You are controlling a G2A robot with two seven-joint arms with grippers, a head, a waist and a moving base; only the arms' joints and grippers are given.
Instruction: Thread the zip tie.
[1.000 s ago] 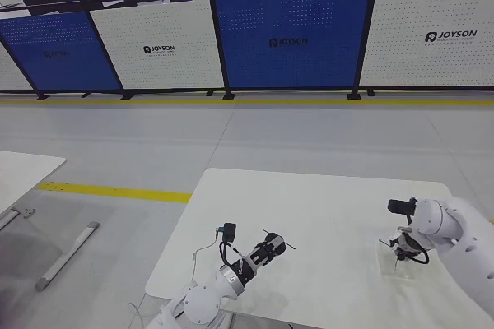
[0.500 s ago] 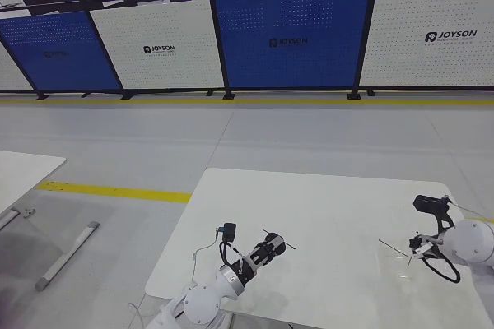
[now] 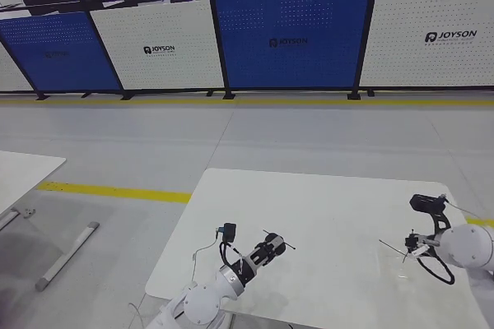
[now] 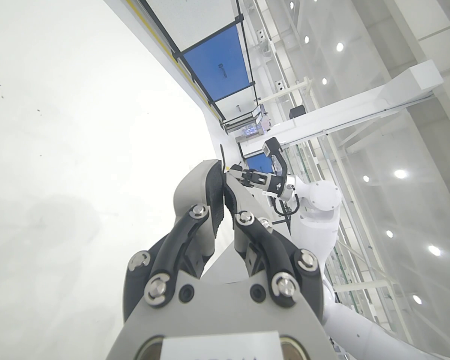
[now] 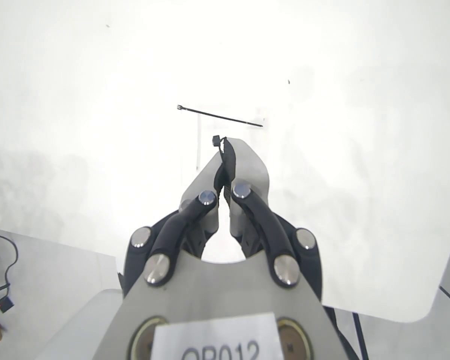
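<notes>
My left gripper sits near the white table's front left edge. It is shut on a thin black zip tie that sticks out past its fingertips. At the table's right side my right gripper hangs a little above the surface. It is shut on a second zip tie, whose small square head shows just beyond the tips. A third black zip tie lies flat on the table just ahead of the right gripper, apart from it.
A faint rectangular outline marks the table under the loose zip tie. The table's right front corner and its front edge are close to the right arm. Blue and white panels stand far behind.
The right arm has pulled back to the right and risen off the table, then edged slightly left. The loose zip tie has come into the open. The left arm has not moved.
</notes>
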